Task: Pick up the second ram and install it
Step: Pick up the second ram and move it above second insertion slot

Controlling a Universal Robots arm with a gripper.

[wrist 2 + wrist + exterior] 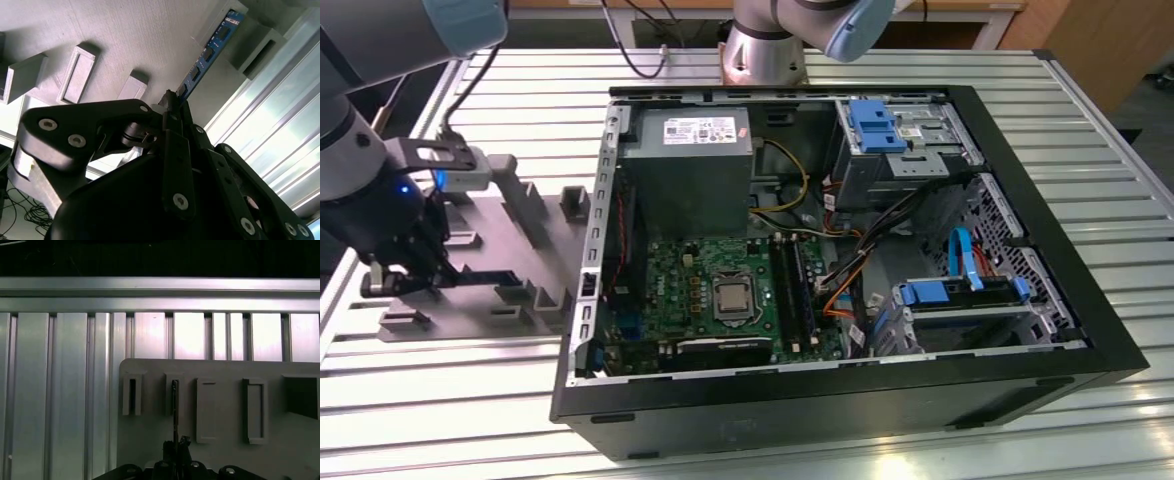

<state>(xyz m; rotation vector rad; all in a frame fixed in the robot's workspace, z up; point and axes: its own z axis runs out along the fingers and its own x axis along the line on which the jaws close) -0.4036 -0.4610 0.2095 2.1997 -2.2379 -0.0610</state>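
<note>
At the exterior view's left, lower-middle of the frame: gripper (403, 280) down low over the grey fixture block (507, 250), itself flat on the slatted aluminium table (454, 400). In the second wrist view, fingers (176, 150) pinched together on the second ram (207, 52), gripping it at one end, with the stick running away from the gripper over the fixture's pale surface. Black chips (209, 50) in a row along it, and a small blue-and-white label (231, 20) near the far end, print too small to read. In the first wrist view, the same ram seen edge-on as a thin dark line, its far end in a slotted post (174, 390) of the fixture; seated or lifted clear, cannot tell. Further right in the exterior view, filling centre and right of the frame: open black computer case (854, 400) lying on its side. Inside, upper left, grey power supply (687, 180) with a white printed sticker (700, 130), text not legible. Below it, green motherboard (674, 265) with processor socket (731, 298), and just to the exterior view's right of that, long black memory slots (790, 285). At right, blue drive brackets (874, 125) near the top.
</note>
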